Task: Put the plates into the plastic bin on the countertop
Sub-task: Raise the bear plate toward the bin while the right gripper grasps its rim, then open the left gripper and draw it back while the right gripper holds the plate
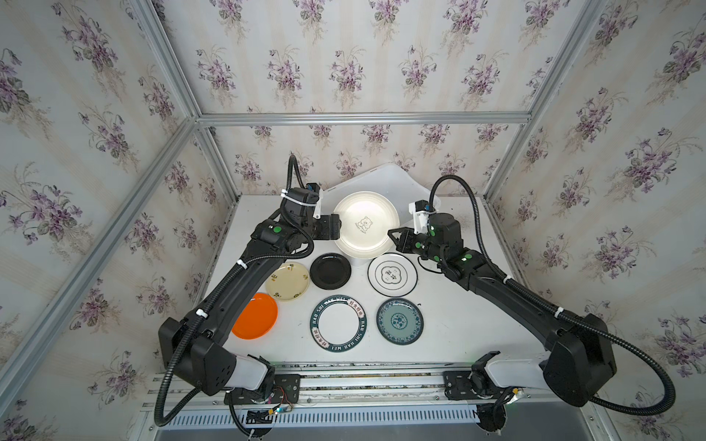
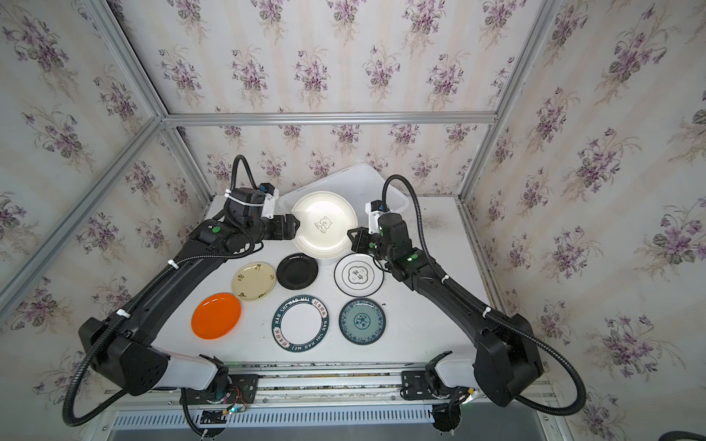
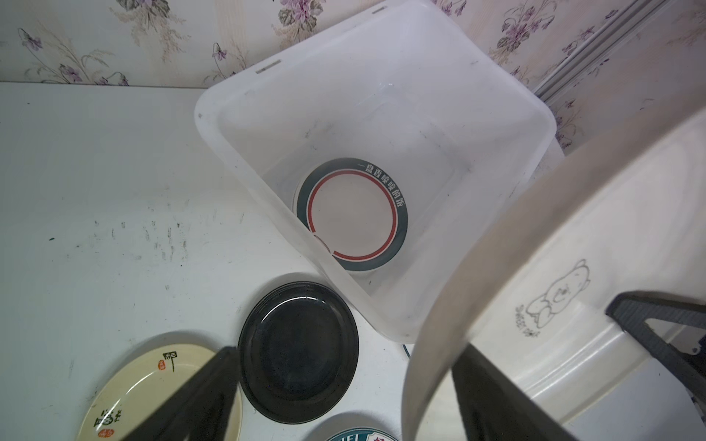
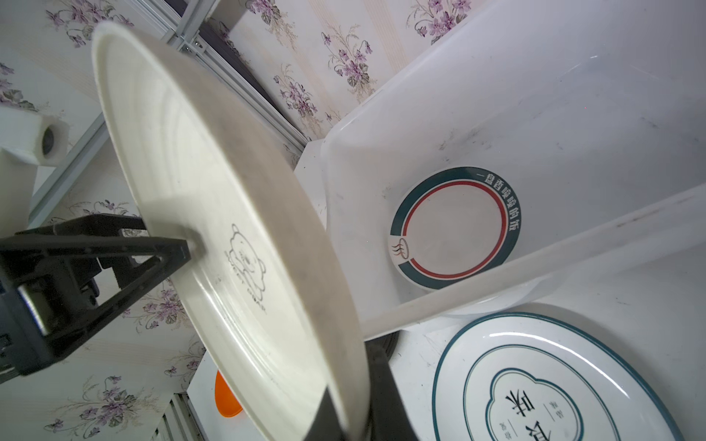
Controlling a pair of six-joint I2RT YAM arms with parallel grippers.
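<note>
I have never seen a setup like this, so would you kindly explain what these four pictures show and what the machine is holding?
Two black robot arms work at a white countertop. Two pictures look down from overhead; the other two come from cameras on the arms' wrists. The right gripper is shut on a cream bear plate, tilted above the plastic bin, while the left gripper is open at its opposite rim. A dark-rimmed plate lies in the bin. Six plates lie on the countertop, among them an orange plate and a black plate.
</note>
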